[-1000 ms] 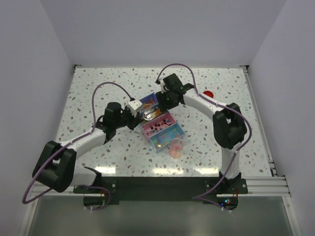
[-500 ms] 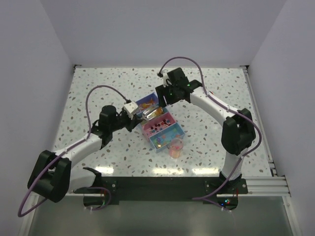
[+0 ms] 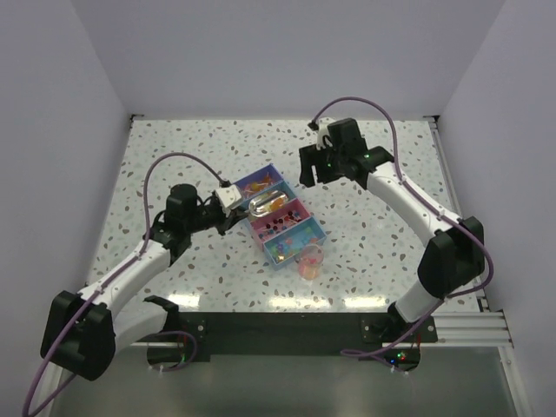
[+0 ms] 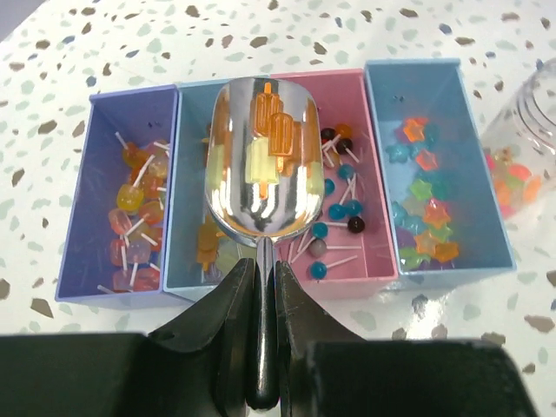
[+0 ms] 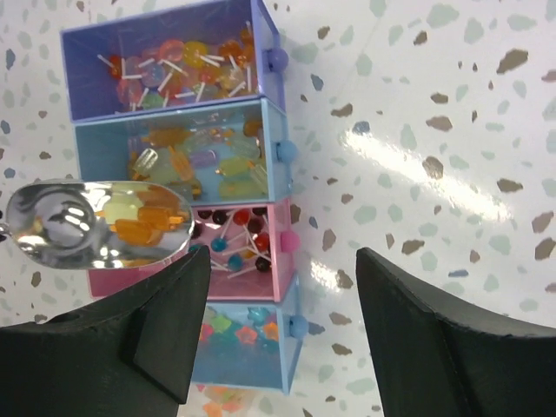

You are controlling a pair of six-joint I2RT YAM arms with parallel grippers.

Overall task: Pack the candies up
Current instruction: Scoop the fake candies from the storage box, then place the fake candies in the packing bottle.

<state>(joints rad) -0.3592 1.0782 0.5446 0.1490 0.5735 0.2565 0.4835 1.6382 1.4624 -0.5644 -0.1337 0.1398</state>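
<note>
At far left, the left gripper (image 4: 262, 282), clenched hard on the thin handle of a metal scoop (image 4: 261, 174), with no gap showing between fingers and handle. Straight out from those jaws runs the scoop's long axis, away across a row of four compartment boxes (image 3: 282, 217). In the bowl, a load of the candies (image 4: 276, 130): orange and pale yellow ice-lolly shapes, lying lengthwise along that same axis. Hangs over the light-blue box (image 4: 195, 87) and the pink box (image 4: 347, 285); height above them hard to judge. More sweets underneath: stick lollipops in the purple box (image 4: 97, 174) at left, lolly shapes in the light-blue, round dark and blue ones on sticks in the pink, stars in the blue box (image 4: 417, 91) at right. Further right, just beside the blue box, a clear jar (image 4: 526, 130), upright in the overhead view, some sweets in its bottom. Hence, probably, a sideways carry for the coming move: bowl kept level, swung rightward across the handle's axis, past pink and blue to the jar's mouth. Rightmost, the right gripper (image 5: 283, 256), released, jaws spread wide around nothing, above the knob ends of the boxes and the speckled table (image 5: 434, 130), well apart from the jar. Scoop bowl nearer the jar than that empty gripper, so the left arm the better placed.
</note>
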